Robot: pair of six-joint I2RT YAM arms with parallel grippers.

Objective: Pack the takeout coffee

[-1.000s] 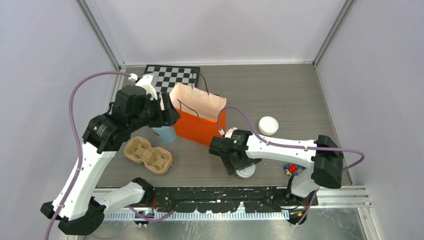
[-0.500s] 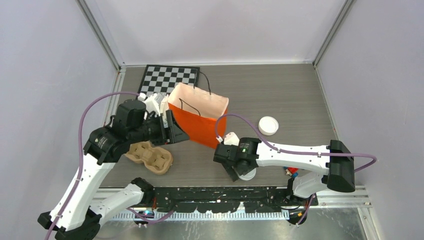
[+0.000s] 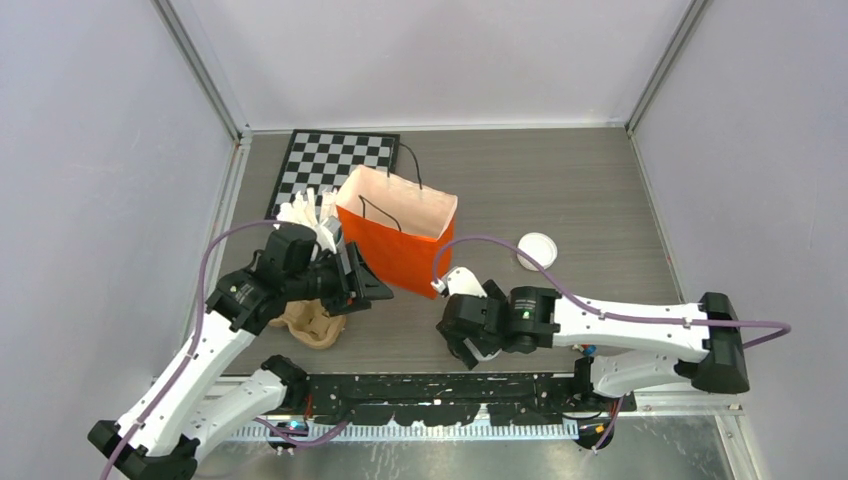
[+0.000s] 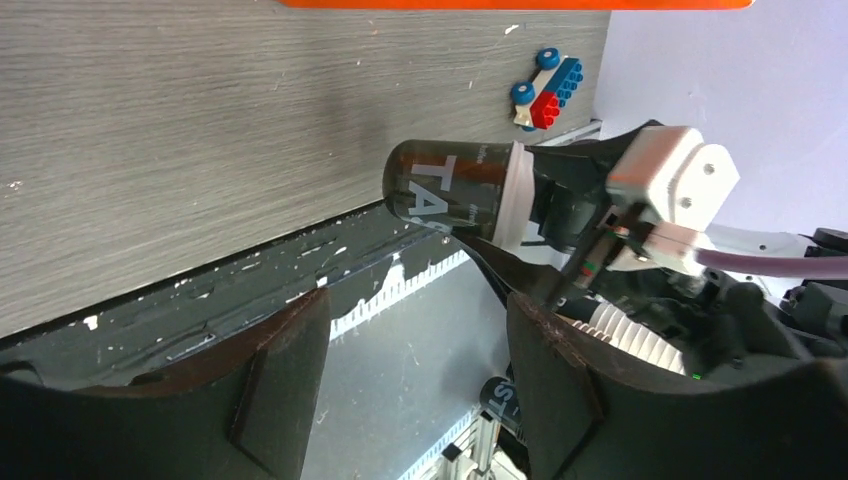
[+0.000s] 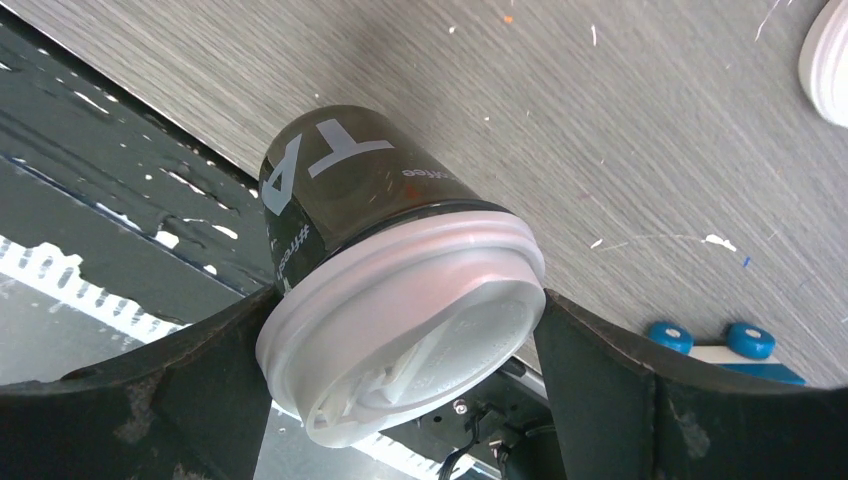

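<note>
A takeout coffee, a black paper cup (image 5: 345, 190) with pale print and a white lid (image 5: 410, 320), hangs tilted above the table's near edge. My right gripper (image 5: 405, 340) is shut on it, fingers pressed to the lid's rim. The left wrist view shows the same cup (image 4: 450, 190) in that grip. From above, the right gripper (image 3: 468, 345) hides the cup. My left gripper (image 3: 375, 290) stands open and empty over the cardboard cup carrier (image 3: 305, 322), jaws (image 4: 415, 340) pointing toward the right arm.
An open orange paper bag (image 3: 400, 235) stands mid-table. A loose white lid (image 3: 537, 250) lies to its right. White sticks (image 3: 308, 215) poke up left of the bag, in front of a chessboard (image 3: 335, 160). A toy car (image 4: 548, 88) sits near the front edge.
The right gripper has barely moved, holding the cup off the table. The left arm has swung down from beside the bag to above the carrier.
</note>
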